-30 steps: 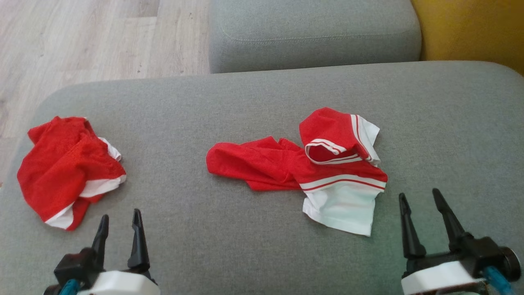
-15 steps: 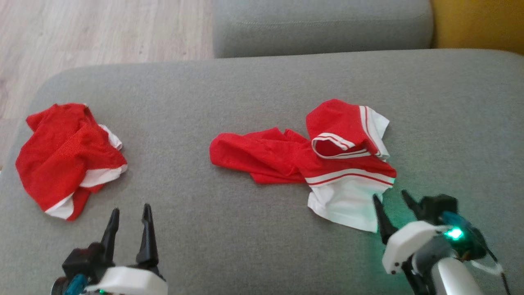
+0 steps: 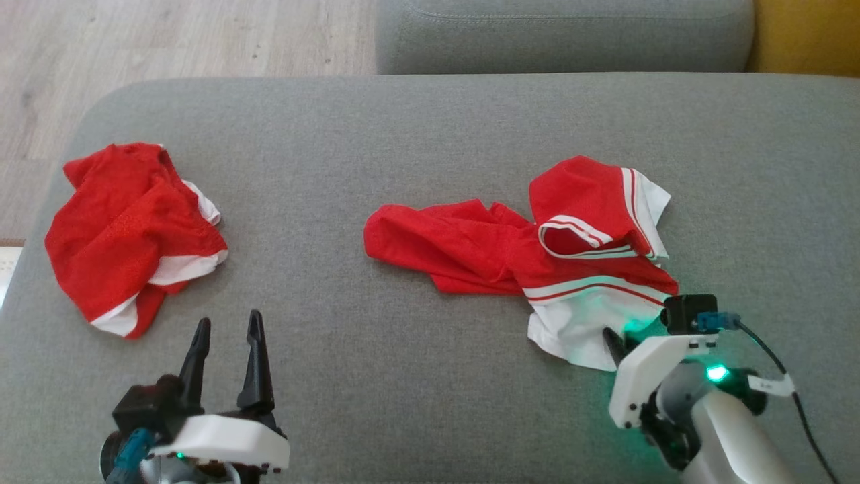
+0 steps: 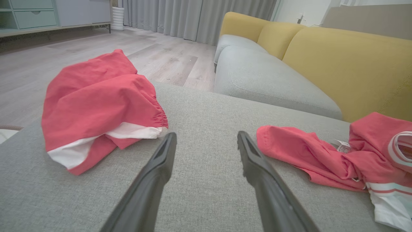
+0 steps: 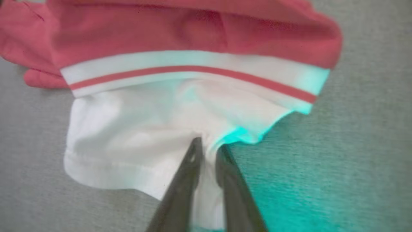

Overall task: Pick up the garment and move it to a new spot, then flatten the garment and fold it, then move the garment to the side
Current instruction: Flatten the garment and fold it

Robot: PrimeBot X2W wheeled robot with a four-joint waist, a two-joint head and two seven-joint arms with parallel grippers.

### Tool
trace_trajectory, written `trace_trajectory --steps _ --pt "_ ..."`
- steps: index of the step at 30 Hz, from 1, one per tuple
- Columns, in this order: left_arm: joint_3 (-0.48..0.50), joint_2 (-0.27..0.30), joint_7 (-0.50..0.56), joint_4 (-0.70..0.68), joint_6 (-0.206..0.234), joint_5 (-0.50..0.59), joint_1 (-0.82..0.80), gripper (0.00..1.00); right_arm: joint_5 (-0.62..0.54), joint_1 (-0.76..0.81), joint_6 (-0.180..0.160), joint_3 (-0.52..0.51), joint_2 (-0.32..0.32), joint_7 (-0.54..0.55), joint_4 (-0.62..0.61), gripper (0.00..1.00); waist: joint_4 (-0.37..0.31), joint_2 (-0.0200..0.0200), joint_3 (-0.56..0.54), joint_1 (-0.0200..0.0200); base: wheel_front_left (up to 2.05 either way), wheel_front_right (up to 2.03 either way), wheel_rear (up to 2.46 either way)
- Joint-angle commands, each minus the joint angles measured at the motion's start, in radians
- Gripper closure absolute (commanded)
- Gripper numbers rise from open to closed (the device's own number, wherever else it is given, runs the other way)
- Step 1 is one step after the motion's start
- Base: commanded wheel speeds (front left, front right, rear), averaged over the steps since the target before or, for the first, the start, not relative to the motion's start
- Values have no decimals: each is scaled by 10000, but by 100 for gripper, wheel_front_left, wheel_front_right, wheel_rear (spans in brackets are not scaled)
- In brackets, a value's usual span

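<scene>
Broadly, a grey sofa seat (image 3: 430,134) spans the head view, with pale wood floor (image 3: 168,40) beyond its far left corner and a yellow backrest (image 4: 338,58) on the far right. A second grey cushion (image 3: 564,33) lies at the far edge.

On the seat, right of centre, lies the garment (image 3: 510,249). It is crumpled: a red body stretches to the left, a red sleeve with white stripes is folded on top at the far right, and a white hem panel faces the near side. Well apart from it, near the seat's left end, sits a red pile (image 3: 127,222) of cloth with white trim (loosely bunched, its shape hard to tell).

The left gripper (image 3: 228,317) hovers over bare seat at the near left, between the pile and the garment and touching neither. Its fingers (image 4: 154,174) stand spread wide with nothing between them.

The right gripper (image 5: 208,145) is at the garment's near right corner. In the right wrist view its fingers (image 5: 183,187) are drawn almost together, with a ridge of the white hem pinched between the tips. The rest of the hem lies flat on the seat, spreading left and beyond the tips.

A green lamp (image 3: 716,373) on the right wrist tints the hem and the seat beside it.
</scene>
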Motion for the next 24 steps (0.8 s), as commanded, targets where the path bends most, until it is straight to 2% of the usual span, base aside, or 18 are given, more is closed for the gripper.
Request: trace_trajectory --steps 1,4,8,17,20,24 --pt "274 -26 -124 -384 70 -52 -531 0 475 -189 77 449 13 -66 -173 100 7 0 -20 0 0 0 0" --pt "311 -27 -124 -431 124 -109 -487 0 1432 -512 77 921 13 -389 -979 100 -59 0 -83 0 0 0 0" --pt "291 -27 -124 -474 164 -236 -450 0 2150 -1038 77 1627 13 -246 -2742 100 -171 0 -228 0 0 0 0" --pt "2 -27 -124 -603 335 -561 -409 0 3021 -2270 77 2333 13 1698 -6692 100 -146 0 -413 0 0 0 0" --pt "-117 -27 -124 -641 370 -668 -481 0 3367 -3236 77 2324 13 2406 -7214 100 9 0 -423 0 0 0 0" --pt "-367 -27 -124 -679 450 -926 -634 0 3835 -4851 77 2013 13 3018 -6859 100 367 0 -526 0 0 0 0"
